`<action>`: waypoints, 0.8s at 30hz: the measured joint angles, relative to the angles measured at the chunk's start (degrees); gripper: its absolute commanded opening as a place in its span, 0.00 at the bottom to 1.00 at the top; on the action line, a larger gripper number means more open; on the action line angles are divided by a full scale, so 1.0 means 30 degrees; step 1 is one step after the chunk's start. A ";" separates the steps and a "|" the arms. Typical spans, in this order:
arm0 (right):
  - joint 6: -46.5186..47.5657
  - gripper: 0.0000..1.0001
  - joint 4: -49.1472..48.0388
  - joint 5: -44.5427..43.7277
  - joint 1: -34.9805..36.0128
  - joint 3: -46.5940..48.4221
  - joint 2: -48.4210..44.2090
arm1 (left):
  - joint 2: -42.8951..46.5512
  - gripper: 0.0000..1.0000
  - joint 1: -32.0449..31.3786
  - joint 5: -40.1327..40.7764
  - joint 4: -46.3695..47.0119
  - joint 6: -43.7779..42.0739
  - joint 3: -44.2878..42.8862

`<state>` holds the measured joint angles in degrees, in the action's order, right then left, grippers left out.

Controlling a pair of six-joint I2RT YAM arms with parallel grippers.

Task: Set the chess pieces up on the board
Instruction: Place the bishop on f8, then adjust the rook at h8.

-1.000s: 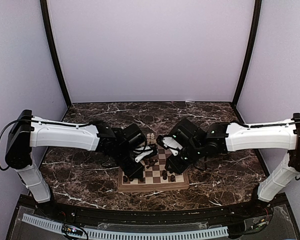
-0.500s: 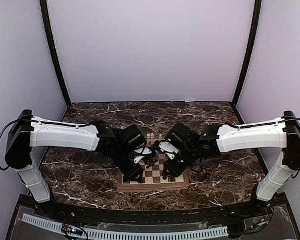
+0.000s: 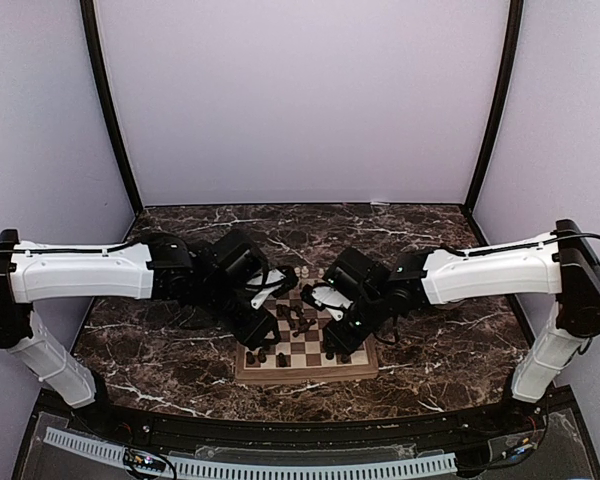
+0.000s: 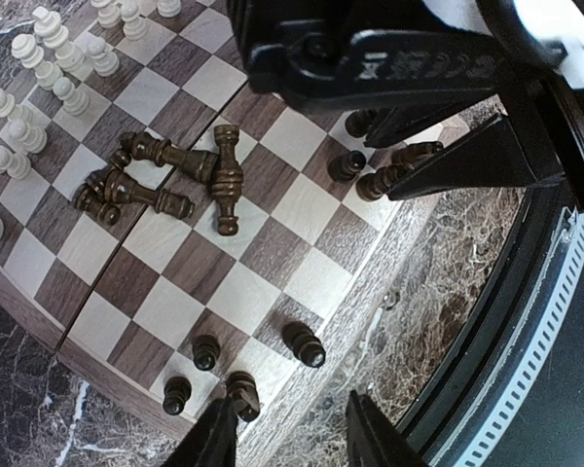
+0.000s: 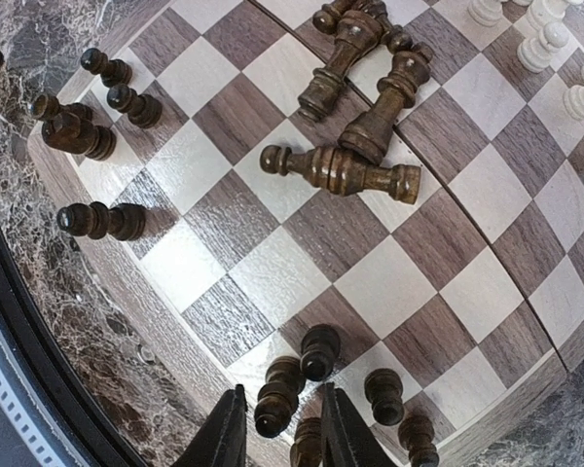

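The board lay on the marble table midway between the arms' bases, with an arm reaching in from each side. Pale pieces stood upright in close ranks along its far edge. The dark pieces were only partly set. Some stood in small groups on the near rows towards both corners, but a heap lay toppled across the middle squares, several touching or crossing one another. All were slim turned wood, glossy brown, small against the squares. By my reading, the dark side was being filled, roughly half done. The left gripper hovered over the near left part of the board, its jaws parted with nothing between them. The right gripper hung low over the near row with standing dark pieces between its fingers; I could not tell whether it gripped one or merely straddled them. The next move probably called for taking one fallen piece from the heap without dragging its neighbours, then standing it upright on a free near square.
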<state>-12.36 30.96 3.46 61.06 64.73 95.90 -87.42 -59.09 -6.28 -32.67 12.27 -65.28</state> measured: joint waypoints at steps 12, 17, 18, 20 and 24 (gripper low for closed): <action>0.0022 0.22 0.0153 0.0488 0.0000 -0.0007 0.0000 | 0.0452 0.41 0.0619 0.1195 0.0561 0.1545 0.0219; 0.0095 0.19 0.0197 0.0612 0.0000 -0.0007 0.0007 | 0.0889 0.41 0.0845 0.1406 0.0801 0.1763 0.0219; 0.0102 0.19 0.0204 0.0627 0.0000 -0.0007 0.0007 | 0.0918 0.41 0.0852 0.1406 0.0809 0.1800 0.0219; 0.0095 0.18 0.0226 0.0634 0.0000 -0.0007 0.0007 | 0.0933 0.41 0.0852 0.1406 0.0852 0.1851 0.0219; 0.0095 0.17 0.0270 0.0641 0.0000 -0.0007 0.0073 | 0.0933 0.41 0.0852 0.1406 0.0874 0.1945 0.0219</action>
<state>-12.08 31.77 5.39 61.06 64.71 96.12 -84.62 -56.53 -2.07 -30.04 18.11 -64.62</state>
